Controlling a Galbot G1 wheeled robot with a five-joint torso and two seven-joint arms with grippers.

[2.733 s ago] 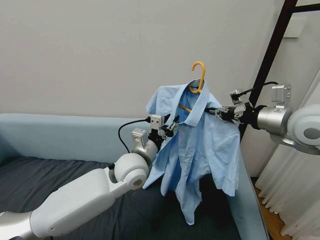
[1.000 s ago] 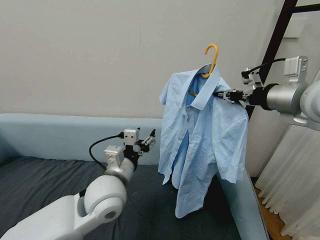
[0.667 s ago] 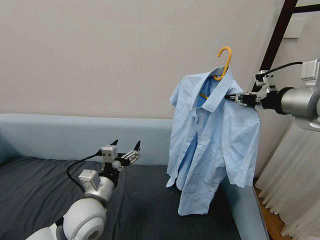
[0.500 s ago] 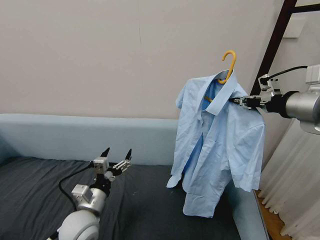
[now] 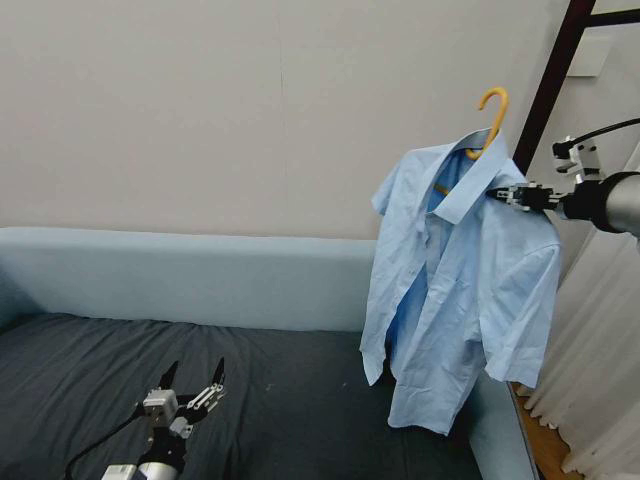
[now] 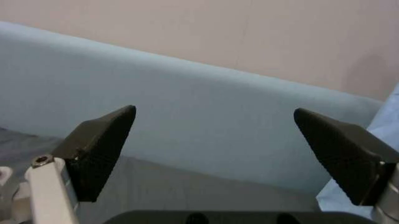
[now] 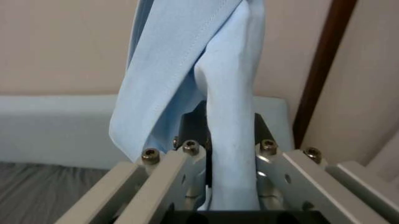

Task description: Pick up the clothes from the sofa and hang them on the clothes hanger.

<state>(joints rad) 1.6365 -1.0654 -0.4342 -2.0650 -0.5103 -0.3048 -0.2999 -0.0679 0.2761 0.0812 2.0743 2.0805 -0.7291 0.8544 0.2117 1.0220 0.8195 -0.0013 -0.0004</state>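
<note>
A light blue shirt [image 5: 462, 290] hangs on a yellow hanger [image 5: 490, 115], held up in the air at the right, above the sofa's end. My right gripper [image 5: 505, 195] is shut on the shirt's shoulder by the collar; in the right wrist view the blue shirt [image 7: 206, 93] runs between its fingers [image 7: 165, 186]. My left gripper [image 5: 190, 385] stands open low over the sofa seat, far from the shirt. In the left wrist view its dark fingertips [image 6: 103, 149] are spread wide with nothing between them.
The sofa has a dark grey seat [image 5: 250, 400] and a pale blue backrest [image 5: 180, 275]. A dark slanted rack pole [image 5: 545, 90] rises at the right behind the shirt. White curtain folds [image 5: 600, 380] hang at the far right. The wall behind is bare.
My right gripper has carried the shirt and hanger to the right, toward the dark pole. My left arm has dropped and pulled back to the lower left, its gripper opening wide.
</note>
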